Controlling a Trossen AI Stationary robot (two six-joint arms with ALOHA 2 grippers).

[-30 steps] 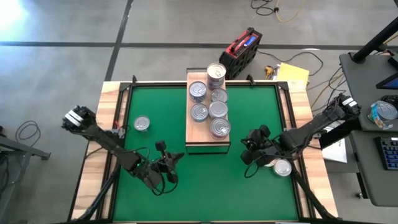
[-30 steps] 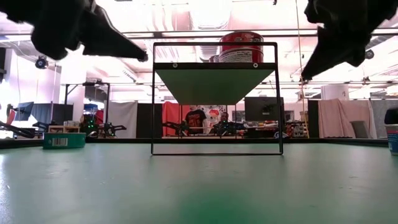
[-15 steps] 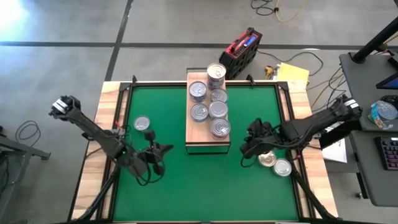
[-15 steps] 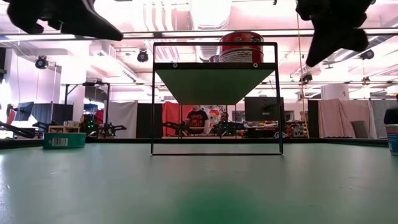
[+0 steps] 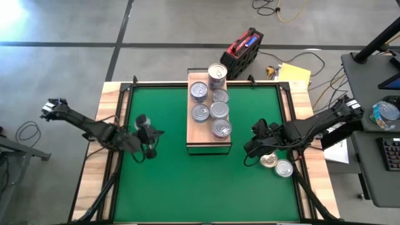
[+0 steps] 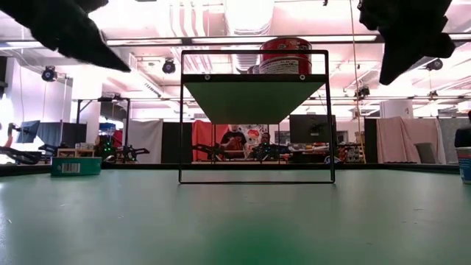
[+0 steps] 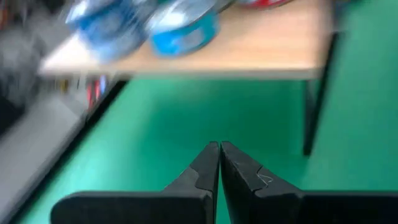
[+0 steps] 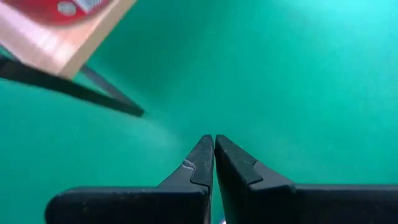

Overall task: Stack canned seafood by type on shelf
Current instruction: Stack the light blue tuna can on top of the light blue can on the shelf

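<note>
Shelf [image 5: 209,145]: light wood, dark frame, carrying 6 silver-lidded tins [image 5: 212,110], 1 stacked higher. 2 tins [image 5: 277,164] lie right of it, 1 gold-lidded.

I see the green mat [image 5: 200,175] carrying the shelf [image 5: 195,134] at twelve o'clock (tins [image 5: 211,110] upon it) and two loose tins [image 5: 278,165] at four o'clock.

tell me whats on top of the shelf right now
On the shelf, the high view shows about six silver-lidded cans; the far one looks stacked higher. Any cans beneath those lids are covered, so stack heights are unclear.
</note>
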